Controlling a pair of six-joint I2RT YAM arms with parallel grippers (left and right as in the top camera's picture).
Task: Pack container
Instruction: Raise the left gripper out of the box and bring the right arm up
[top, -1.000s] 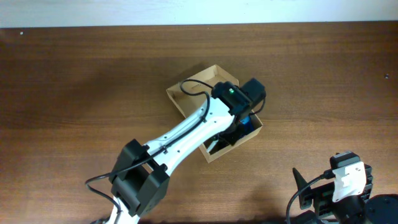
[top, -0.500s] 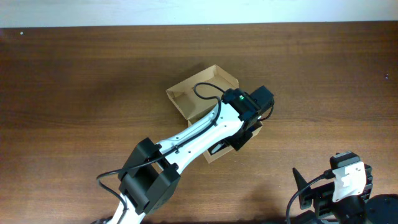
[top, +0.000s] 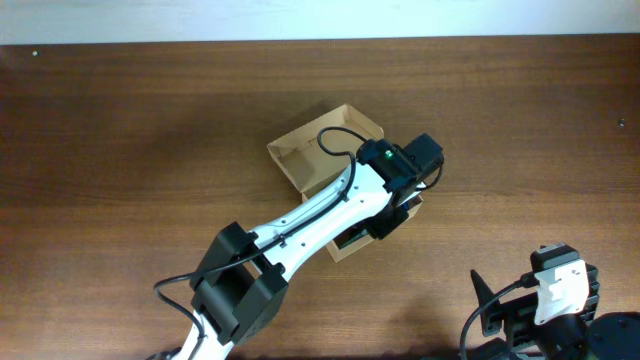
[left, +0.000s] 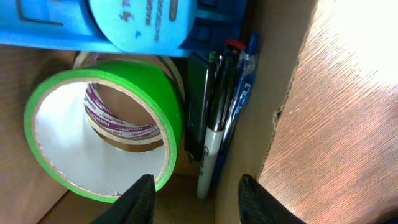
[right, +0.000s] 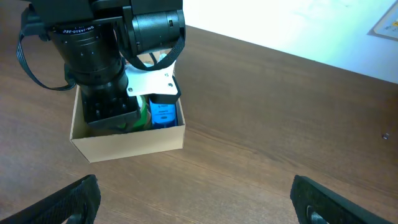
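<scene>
The container is a tan cardboard box (top: 300, 165) with its flap lid open at the far left; it also shows in the right wrist view (right: 127, 142). My left gripper (left: 198, 202) is open and empty, reaching down into the box by its right wall (left: 264, 106). Below it lie a green tape roll (left: 102, 140), a blue plastic item (left: 137, 25) and a few markers (left: 214, 130). In the overhead view the left arm's wrist (top: 400, 165) hides most of the box's contents. My right gripper (right: 196, 196) is open and empty above bare table, well short of the box.
The brown wooden table (top: 120, 120) surrounds the box. The right arm's base (top: 555, 300) sits at the front right edge. A white wall edge (top: 300, 20) runs along the back.
My left wrist has shifted slightly right toward the box's right wall and now covers the blue item seen from above. The right arm has not moved.
</scene>
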